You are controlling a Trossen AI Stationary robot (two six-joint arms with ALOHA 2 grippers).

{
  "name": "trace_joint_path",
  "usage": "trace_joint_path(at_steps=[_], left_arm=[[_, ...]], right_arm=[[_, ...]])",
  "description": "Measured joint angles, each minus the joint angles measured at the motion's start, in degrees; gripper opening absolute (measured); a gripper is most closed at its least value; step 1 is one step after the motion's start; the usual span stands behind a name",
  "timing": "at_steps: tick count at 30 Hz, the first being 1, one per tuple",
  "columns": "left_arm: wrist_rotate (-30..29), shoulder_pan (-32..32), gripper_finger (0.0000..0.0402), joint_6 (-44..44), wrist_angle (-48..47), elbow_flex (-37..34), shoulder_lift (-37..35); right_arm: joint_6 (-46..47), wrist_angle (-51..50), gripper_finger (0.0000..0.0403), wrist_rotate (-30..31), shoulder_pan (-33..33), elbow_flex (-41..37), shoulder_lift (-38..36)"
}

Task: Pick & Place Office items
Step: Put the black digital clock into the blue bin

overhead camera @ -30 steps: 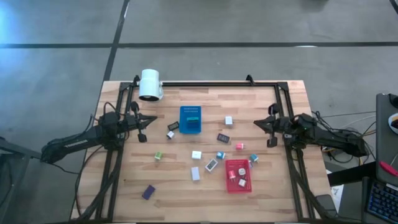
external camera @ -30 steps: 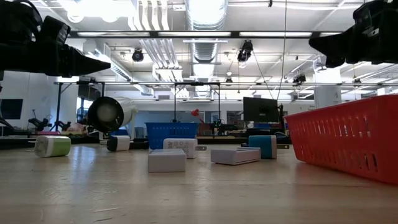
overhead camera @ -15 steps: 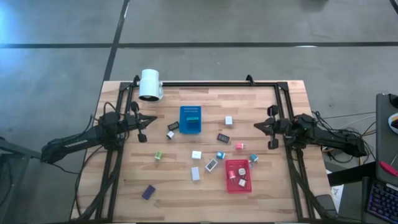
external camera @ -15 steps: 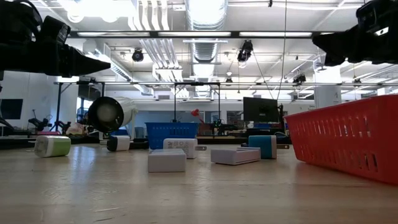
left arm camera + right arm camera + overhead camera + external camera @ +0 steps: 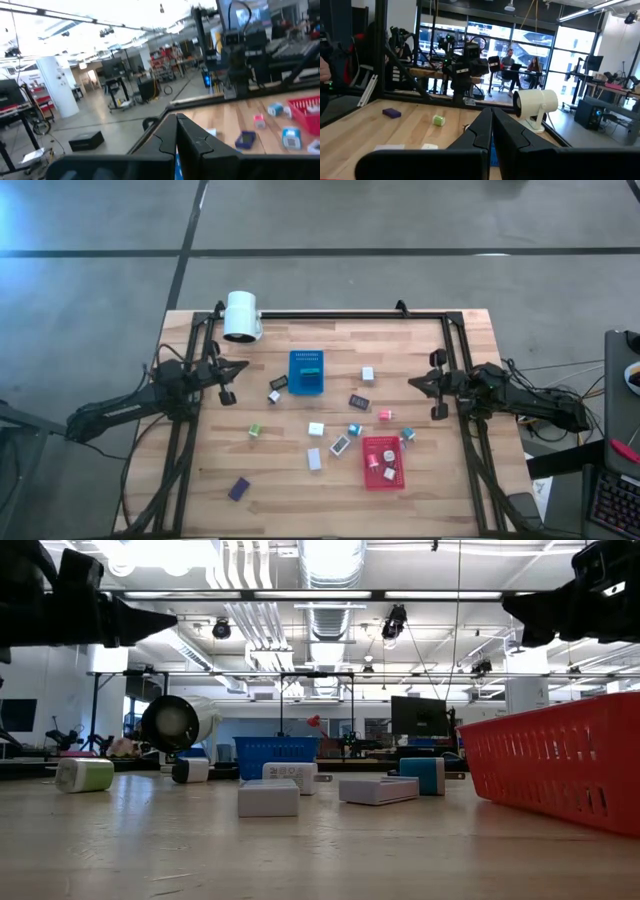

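Small office items lie scattered mid-table: a white block (image 5: pixel 368 373), a black flat piece (image 5: pixel 359 401), a pink-red block (image 5: pixel 386 415), a green block (image 5: pixel 255 430), teal blocks (image 5: pixel 354 430), a purple block (image 5: pixel 238 488). Several more sit in the red tray (image 5: pixel 381 481). The blue tray (image 5: pixel 306 383) stands toward the far side. My left gripper (image 5: pixel 243 367) (image 5: pixel 176 117) hovers shut over the table's left part, above all items. My right gripper (image 5: pixel 413 380) (image 5: pixel 491 112) hovers shut over the right part. Both show high up in the low view.
A white cylindrical device (image 5: pixel 242 316) stands at the far left corner. A black frame (image 5: pixel 330 314) runs along the far edge and both sides. In the low view the red tray (image 5: pixel 560 765) fills the right foreground and a white block (image 5: pixel 268 798) lies at centre. People sit beyond the table (image 5: pixel 510 60).
My left gripper has risen a little and levelled out, staying shut. The items and trays have kept their places.
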Motion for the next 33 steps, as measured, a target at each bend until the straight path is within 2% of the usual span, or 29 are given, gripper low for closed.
trace_joint_path(at_steps=[7, 11, 15, 25, 33], left_arm=[[1.11, 0.0, 0.0004, -9.43, -0.8, 3.23, 2.61], [-3.2, -0.02, 0.0004, -13.27, -5.1, 8.44, 8.94], [-6.94, -0.02, 0.0003, -16.15, -14.84, 15.99, 19.78], [-6.74, -0.02, 0.0003, -20.62, -31.97, 33.81, 49.7], [-6.55, -0.02, 0.0029, -20.62, -42.01, 42.97, 66.1]], right_arm=[[0.62, 0.42, 0.0008, 0.0, 0.0, 0.01, 0.0], [1.33, -0.27, 0.0008, 0.0, 0.0, 0.0, 0.29], [1.06, -0.61, 0.0008, 0.03, 0.0, 0.01, 1.25], [1.7, -0.38, 0.0008, 0.11, 0.0, 0.01, 1.55], [1.91, -0.25, 0.0008, 0.09, 0.0, 0.01, 1.53]])
